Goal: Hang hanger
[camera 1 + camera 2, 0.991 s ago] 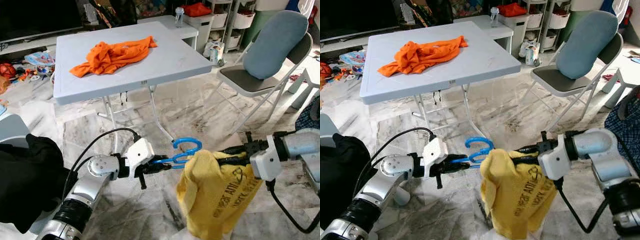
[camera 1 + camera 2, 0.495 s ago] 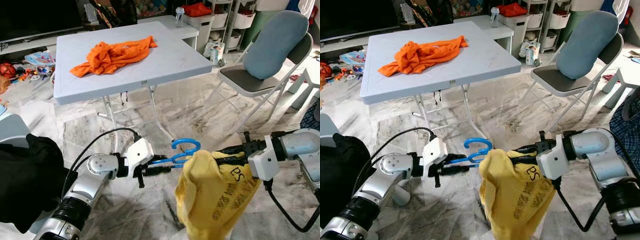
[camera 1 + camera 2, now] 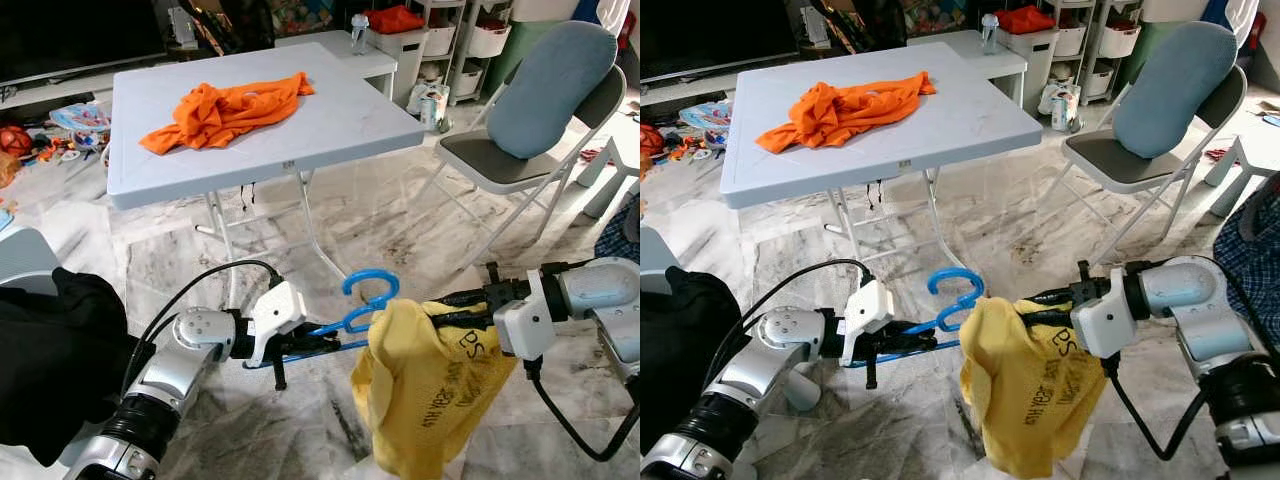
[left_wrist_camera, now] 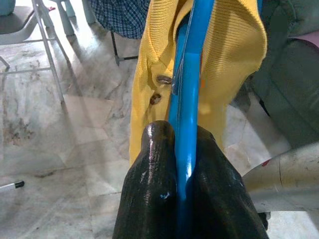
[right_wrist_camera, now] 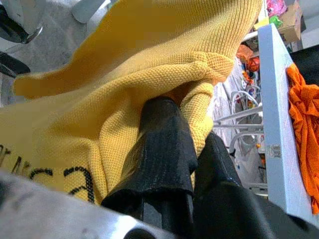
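Left gripper clamped on blue plastic hanger; right gripper pinching yellow knit shirt over marble floor.

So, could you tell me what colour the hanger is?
The hanger is blue, clearest in the left wrist view.

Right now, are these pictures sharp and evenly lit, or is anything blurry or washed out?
Left eye view: sharp and evenly lit, the orange shirt and white folding table crisp. Left wrist view: the blue plastic hanger and yellow knit shirt are clear, though the marble floor behind glares white. Right wrist view: the knit weave is sharp, but the grey metal nearest the lens is soft.
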You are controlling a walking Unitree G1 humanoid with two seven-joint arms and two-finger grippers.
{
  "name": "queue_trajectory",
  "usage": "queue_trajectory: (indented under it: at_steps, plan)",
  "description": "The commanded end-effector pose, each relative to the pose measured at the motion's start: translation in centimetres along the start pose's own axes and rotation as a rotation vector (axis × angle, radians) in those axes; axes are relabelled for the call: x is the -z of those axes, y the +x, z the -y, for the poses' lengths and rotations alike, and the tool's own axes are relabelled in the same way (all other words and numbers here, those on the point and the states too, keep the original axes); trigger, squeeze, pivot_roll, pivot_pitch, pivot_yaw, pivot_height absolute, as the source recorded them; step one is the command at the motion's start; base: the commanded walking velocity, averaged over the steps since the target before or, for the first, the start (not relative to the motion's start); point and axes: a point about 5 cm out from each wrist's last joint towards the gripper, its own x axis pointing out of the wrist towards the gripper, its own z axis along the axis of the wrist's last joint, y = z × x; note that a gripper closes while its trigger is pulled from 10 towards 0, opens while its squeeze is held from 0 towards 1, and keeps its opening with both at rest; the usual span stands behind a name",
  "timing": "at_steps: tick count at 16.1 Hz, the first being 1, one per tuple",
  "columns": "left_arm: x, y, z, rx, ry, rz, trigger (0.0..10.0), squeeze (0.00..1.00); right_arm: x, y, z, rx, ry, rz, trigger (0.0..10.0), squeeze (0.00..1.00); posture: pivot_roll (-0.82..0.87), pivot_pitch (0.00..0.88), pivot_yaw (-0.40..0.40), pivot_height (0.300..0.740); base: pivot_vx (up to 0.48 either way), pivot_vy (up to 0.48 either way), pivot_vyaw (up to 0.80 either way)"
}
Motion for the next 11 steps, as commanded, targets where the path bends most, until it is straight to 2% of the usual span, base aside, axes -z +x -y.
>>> queue_trajectory:
  at_steps: [1, 4, 5, 6, 7, 9, 11]
  plan:
    - [-0.3, 0.4, 0.1, 0.012, 0.001, 0.008, 0.0, 0.00, -1.3, -0.3, 1.3, 0.073, -0.062, 0.045, 10.0, 0.00, -0.16, 0.000, 0.025, 0.740, 0.000, 0.000, 0.00]
    - [-0.1, 0.5, 0.1, -0.016, -0.010, 0.022, 0.0, 0.00, -1.3, 0.2, 1.6, 0.112, -0.055, 0.061, 10.0, 0.00, -0.16, 0.000, 0.024, 0.740, 0.000, 0.000, 0.00]
    - [-0.1, 0.4, 0.0, -0.044, -0.015, 0.037, 0.0, 0.00, -1.2, 0.5, 1.9, 0.120, -0.020, 0.067, 10.0, 0.87, -0.16, 0.000, 0.022, 0.740, 0.000, 0.000, 0.00]
    - [0.0, 0.4, -0.1, -0.079, -0.019, 0.044, 0.0, 0.00, -1.1, 1.0, 2.0, 0.089, 0.045, 0.075, 10.0, 1.00, -0.16, 0.000, 0.018, 0.740, 0.000, 0.000, 0.00]
    - [0.0, 0.3, -0.1, -0.087, -0.027, 0.050, 0.0, 0.00, -1.1, 1.2, 2.1, 0.097, 0.026, 0.063, 10.0, 1.00, -0.16, 0.000, 0.016, 0.740, 0.000, 0.000, 0.00]
    - [0.2, 0.0, 0.1, -0.120, -0.051, 0.073, 0.0, 0.00, -1.3, 1.8, 3.3, 0.181, 0.019, 0.058, 10.0, 1.00, -0.15, 0.000, 0.013, 0.740, 0.000, 0.000, 0.00]
    - [0.7, -0.3, 0.2, -0.147, -0.064, 0.073, 0.0, 0.00, -0.9, 2.2, 4.1, 0.223, -0.018, 0.006, 10.0, 1.00, -0.14, 0.000, 0.006, 0.740, 0.000, 0.000, 0.00]
